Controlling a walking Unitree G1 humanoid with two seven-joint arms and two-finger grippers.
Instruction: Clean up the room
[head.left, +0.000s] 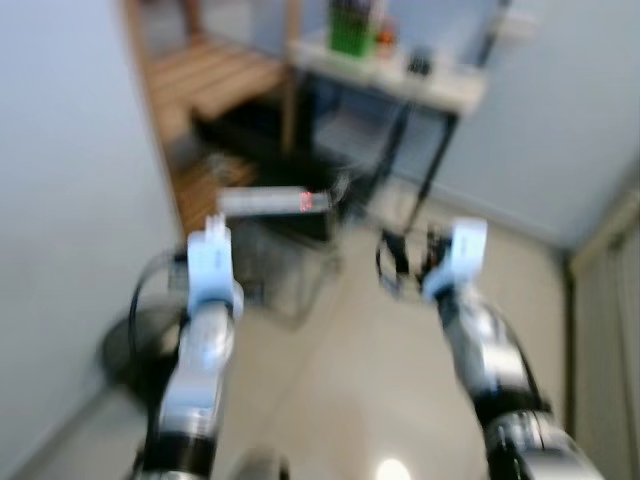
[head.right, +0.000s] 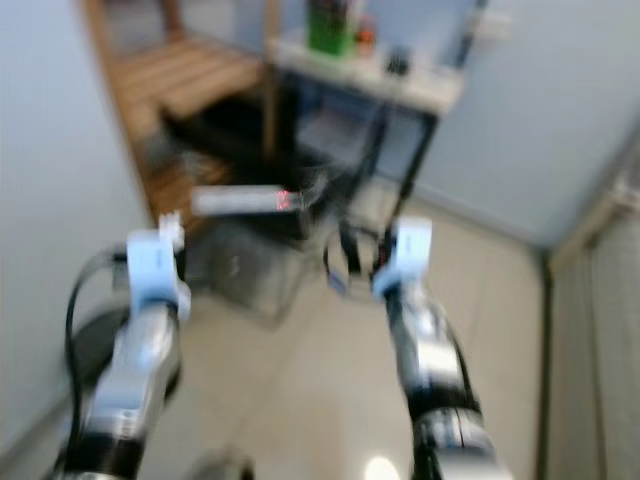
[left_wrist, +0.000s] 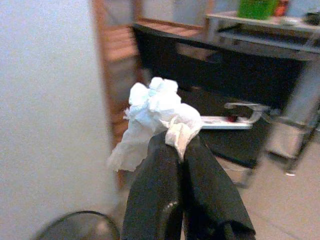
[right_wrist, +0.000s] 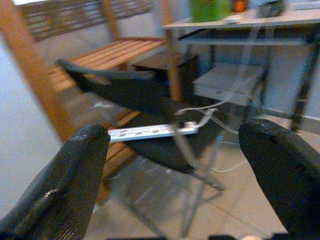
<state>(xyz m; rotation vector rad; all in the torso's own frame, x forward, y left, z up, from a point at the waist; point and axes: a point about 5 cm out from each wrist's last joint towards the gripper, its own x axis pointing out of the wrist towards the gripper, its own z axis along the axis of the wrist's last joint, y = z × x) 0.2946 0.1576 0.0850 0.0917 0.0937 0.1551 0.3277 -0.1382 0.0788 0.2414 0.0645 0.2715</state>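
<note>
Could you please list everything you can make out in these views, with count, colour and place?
Crumpled tissue: one, white, pinched in the left gripper.
Power strip: one, white, red light, on the black chair.
Chair: one, black, ahead of both arms.
Table: one, pale top, dark legs, behind the chair.
Container: one, green, on the table.
Slatted frame: wooden, left of the table.
Left gripper: shut on the tissue.
Right gripper: open, empty.
</note>
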